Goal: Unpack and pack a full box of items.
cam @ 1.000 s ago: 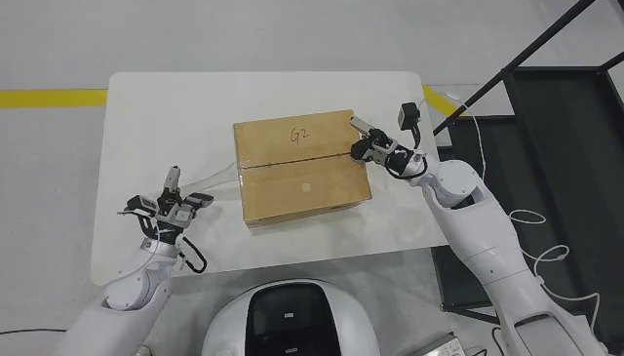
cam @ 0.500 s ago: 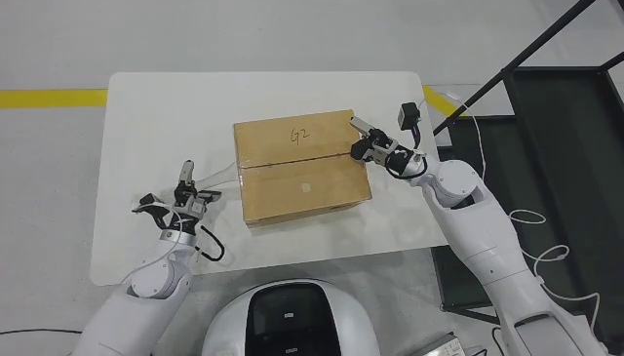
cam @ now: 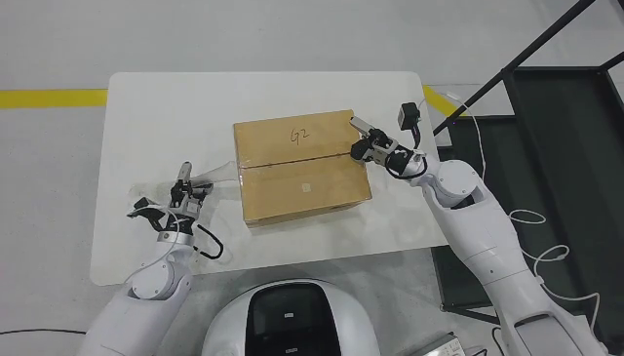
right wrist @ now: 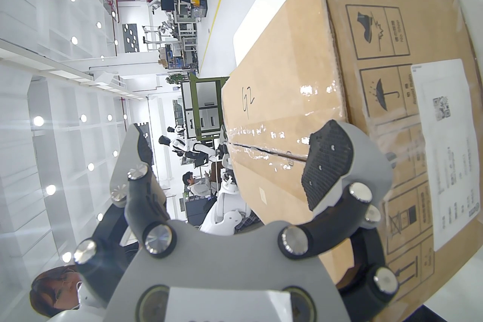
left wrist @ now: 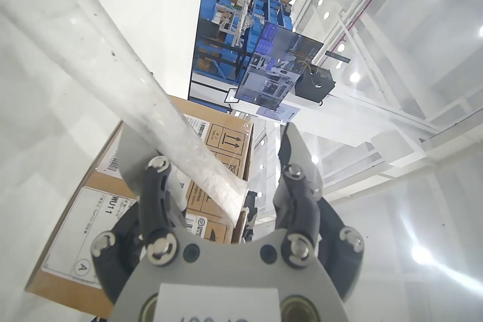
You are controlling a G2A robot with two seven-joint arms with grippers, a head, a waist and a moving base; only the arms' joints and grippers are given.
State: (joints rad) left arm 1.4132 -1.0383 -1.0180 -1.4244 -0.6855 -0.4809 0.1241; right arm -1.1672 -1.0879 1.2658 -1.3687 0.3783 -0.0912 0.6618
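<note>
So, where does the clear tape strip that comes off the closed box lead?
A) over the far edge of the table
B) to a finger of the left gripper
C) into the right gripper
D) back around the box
B: the tape strip runs from the box and lies against one finger of the open left gripper.

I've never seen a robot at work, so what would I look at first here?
The big brown cardboard box in the middle of the white table catches the eye first. A long strip of clear tape stretches from its top seam out to the open left gripper, and the open right gripper sits at the box's opposite end.
</note>
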